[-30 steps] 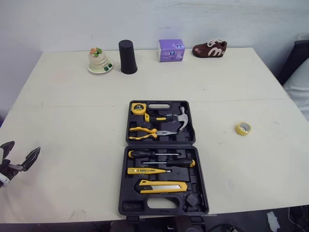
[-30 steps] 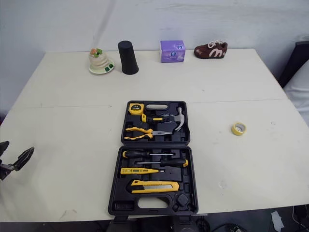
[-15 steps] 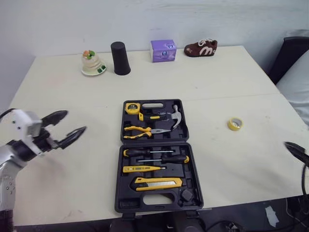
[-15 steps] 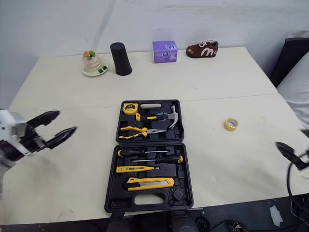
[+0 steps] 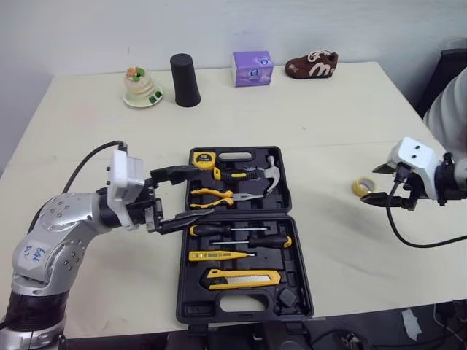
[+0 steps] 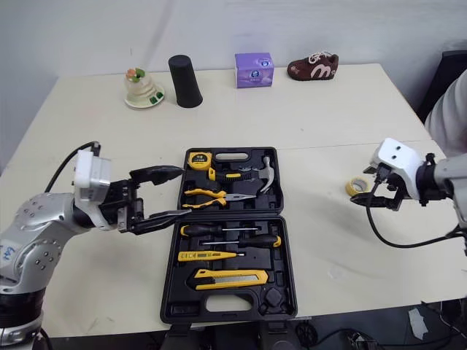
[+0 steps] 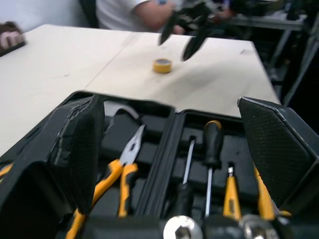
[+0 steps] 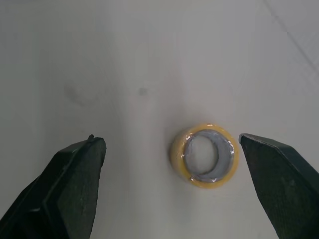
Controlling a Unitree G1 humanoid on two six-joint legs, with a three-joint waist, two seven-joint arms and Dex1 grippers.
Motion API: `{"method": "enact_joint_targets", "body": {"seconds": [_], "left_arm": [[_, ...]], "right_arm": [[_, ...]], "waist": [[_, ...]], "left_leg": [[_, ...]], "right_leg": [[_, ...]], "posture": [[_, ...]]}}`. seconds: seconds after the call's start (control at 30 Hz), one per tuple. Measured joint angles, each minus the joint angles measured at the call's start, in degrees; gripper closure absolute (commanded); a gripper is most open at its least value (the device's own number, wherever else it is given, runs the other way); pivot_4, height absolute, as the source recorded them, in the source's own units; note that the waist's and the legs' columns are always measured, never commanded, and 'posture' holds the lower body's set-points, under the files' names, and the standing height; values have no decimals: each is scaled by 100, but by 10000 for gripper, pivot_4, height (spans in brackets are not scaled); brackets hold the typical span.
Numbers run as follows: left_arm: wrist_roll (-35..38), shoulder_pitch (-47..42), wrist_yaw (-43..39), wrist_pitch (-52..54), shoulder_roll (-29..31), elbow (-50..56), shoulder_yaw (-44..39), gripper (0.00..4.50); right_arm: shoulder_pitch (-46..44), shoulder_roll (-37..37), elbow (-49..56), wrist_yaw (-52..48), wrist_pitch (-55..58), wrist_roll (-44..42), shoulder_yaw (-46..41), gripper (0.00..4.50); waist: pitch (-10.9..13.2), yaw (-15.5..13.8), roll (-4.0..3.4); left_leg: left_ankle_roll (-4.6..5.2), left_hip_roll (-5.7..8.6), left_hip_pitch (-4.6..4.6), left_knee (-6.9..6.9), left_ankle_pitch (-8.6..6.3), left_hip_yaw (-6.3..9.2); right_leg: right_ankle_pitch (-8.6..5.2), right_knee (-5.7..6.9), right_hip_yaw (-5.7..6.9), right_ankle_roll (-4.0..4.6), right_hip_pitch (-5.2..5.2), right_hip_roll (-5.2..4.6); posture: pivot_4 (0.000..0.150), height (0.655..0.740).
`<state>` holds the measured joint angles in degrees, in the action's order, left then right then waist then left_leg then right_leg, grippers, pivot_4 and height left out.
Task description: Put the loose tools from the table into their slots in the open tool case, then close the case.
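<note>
Seen from the head, the open tool case (image 5: pixel 242 216) lay flat in the middle of the pale table (image 5: pixel 328 109). Its far half held a tape measure (image 5: pixel 205 158), a hammer (image 5: pixel 266 175) and pliers (image 5: pixel 219 197). The near half held two screwdrivers (image 5: pixel 241 233), a yellow voltage tester (image 5: pixel 219 255) and a utility knife (image 5: pixel 244 278).

The left gripper (image 5: pixel 203 190) hung over the case's left edge with its black fingers spread wide and nothing between them. One loose item, a yellow tape roll (image 5: pixel 357 187), lay on the table well to the right of the case. The right gripper (image 5: pixel 368 184) hovered just above it, also spread wide and empty.

Along the far edge stood a small figurine on a dish (image 5: pixel 141 87), a black cup (image 5: pixel 186 80), a purple tissue box (image 5: pixel 252 68) and a brown shoe (image 5: pixel 311 64).

In the left wrist view, the two broad fingers (image 7: pixel 75 144) framed the pliers and screwdriver shafts in their slots. Beyond the case were the tape roll and the other gripper, with a person in a white top (image 7: pixel 124 10) behind them.

In the right wrist view, the roll lay flat on the bare tabletop (hollow centre facing up). It sat in the gap between the parted fingers (image 8: pixel 70 189), nearer one finger than the other and touching neither.
</note>
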<state>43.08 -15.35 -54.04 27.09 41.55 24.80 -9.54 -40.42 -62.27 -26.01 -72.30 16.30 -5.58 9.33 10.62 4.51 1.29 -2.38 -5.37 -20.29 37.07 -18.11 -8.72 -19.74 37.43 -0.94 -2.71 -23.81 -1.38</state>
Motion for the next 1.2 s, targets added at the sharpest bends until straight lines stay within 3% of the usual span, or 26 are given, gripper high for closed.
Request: {"method": "enact_joint_targets", "body": {"seconds": [0.2, 0.63, 0.93, 0.97, 1.2], "left_arm": [[-55, -3, -24, 12, -32, 139, 166, 646], [-79, 19, -98, -54, -123, 219, 292, 646], [-70, 12, -170, -45, -129, 219, 347, 0], [-71, 9, -188, -45, -129, 219, 366, 0], [-73, -41, -562, -73, -11, 104, 402, 0]], "right_arm": [[-757, 399, -1139, -435, -220, 725, 661, 0], [-1222, 882, -2462, -498, -1001, 1240, 670, 0], [-1300, 998, -2614, -534, -1285, 1367, 661, 42478], [-1302, 995, -2597, -569, -1297, 1389, 661, 44767], [-1302, 927, -1934, -1087, -1238, 1463, 662, 44767]], "waist": [[8, 17, -5], [8, 46, -5], [8, 45, -5], [8, 45, -4], [14, 47, -12]], "left_leg": [[2, 3, 2, 36, 1, -3], [14, 6, 8, 83, 3, -8], [35, 20, 12, 95, 13, -25], [36, 21, 15, 96, 13, -27], [37, 20, 13, 89, 14, -37]], "right_leg": [[1, 33, -11, -1, 0, 0], [19, 57, -38, -25, 13, 3], [42, 56, -69, -46, 19, -2], [44, 55, -71, -47, 21, -2], [45, 57, -79, -49, 10, 0]], "posture": [[1500, 7400], [1500, 7400], [1500, 7400], [1500, 7400], [1500, 7400]]}}
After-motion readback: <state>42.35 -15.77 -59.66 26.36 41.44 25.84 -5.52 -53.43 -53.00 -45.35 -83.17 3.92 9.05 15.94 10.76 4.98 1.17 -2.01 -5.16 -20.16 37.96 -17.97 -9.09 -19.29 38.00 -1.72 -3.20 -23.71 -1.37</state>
